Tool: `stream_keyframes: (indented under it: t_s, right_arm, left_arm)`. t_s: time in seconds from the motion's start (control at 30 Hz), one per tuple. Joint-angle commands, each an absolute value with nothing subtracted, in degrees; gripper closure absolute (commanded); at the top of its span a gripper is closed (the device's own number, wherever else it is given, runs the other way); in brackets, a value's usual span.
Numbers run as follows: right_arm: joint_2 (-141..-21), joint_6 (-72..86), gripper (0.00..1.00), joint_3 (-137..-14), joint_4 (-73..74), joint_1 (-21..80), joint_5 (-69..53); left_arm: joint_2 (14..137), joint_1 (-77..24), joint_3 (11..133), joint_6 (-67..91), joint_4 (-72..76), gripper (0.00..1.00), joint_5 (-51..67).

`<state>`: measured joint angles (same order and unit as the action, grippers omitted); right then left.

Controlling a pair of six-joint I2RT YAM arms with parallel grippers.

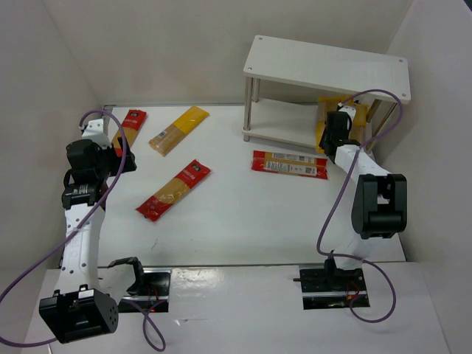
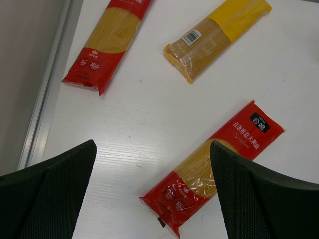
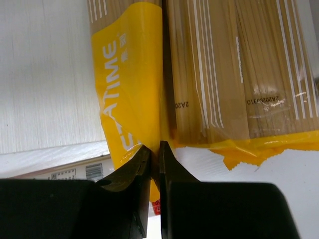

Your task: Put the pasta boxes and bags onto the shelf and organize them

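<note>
The right gripper shows two black fingers at the bottom of the right wrist view. They are pressed almost together, with a strip of yellow film in the slit between them. They pinch the end seam of a yellow plastic spaghetti bag printed with white letters. Just to the right of that bag and touching it lie two clear, yellow-edged spaghetti bags, side by side ahead of the fingertips. All three rest on the lower tier of the white two-tier wooden shelf, at its right end, under the top board. To this hand's left, outside the shelf, a flat red spaghetti pack with pale labels lies on the white table.

The left gripper hangs above the table with its fingers spread wide and nothing between them. Just beyond its right finger lies a red spaghetti bag with a clear window, set at a slant. Further ahead on that side is a yellow-ended clear spaghetti bag. Ahead and to the left, near the table's edge, lies a second red windowed spaghetti bag.
</note>
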<state>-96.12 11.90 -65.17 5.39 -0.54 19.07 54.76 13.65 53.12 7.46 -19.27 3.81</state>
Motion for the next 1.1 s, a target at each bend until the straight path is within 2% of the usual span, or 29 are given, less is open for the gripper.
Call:
stream_keyframes:
  t_s: [0.0, 0.07, 0.1, 0.13, 0.23, 0.33, 0.6, 0.93, 1.07]
  right_arm:
    - [-97.73, 12.39, 0.86, -68.99, 0.52, -2.46, 22.68]
    - [-97.21, 12.39, 0.68, -68.99, 1.14, -2.46, 22.07]
    - [-96.34, 12.39, 0.52, -68.99, 1.75, -2.46, 22.06]
    - [-95.02, 12.39, 0.44, -68.99, 2.45, -2.46, 22.06]
    - [-91.6, 12.39, 0.3, -68.39, 3.86, -1.93, 22.06]
    - [-87.21, 12.39, 0.23, -68.38, 6.58, -1.93, 21.53]
    - [-74.19, 12.83, 0.15, -66.71, 19.57, -1.93, 13.37]
    - [-58.9, 0.71, 0.01, -57.31, 29.87, -5.54, 2.65]
    - [-52.06, -1.85, 0.01, -53.53, 30.41, -6.94, -0.26]
  left_arm:
    - [54.23, 13.97, 53.09, 6.5, -17.31, 0.0, 4.92]
    - [54.23, 13.97, 53.09, 6.5, -17.31, 0.0, 4.92]
    - [54.23, 13.97, 53.09, 6.5, -17.31, 0.0, 4.92]
    - [54.23, 13.97, 53.09, 6.5, -17.31, 0.0, 4.92]
    - [54.23, 13.97, 53.09, 6.5, -17.31, 0.0, 5.45]
    - [53.7, 13.97, 53.09, 6.5, -17.31, 0.0, 5.97]
    - [50.81, 13.97, 53.61, 5.45, -19.15, 0.0, 7.29]
    - [43.87, 17.05, 52.65, 2.38, -25.83, 0.0, 12.48]
    - [43.33, 18.37, 52.03, 0.53, -27.16, 0.0, 14.85]
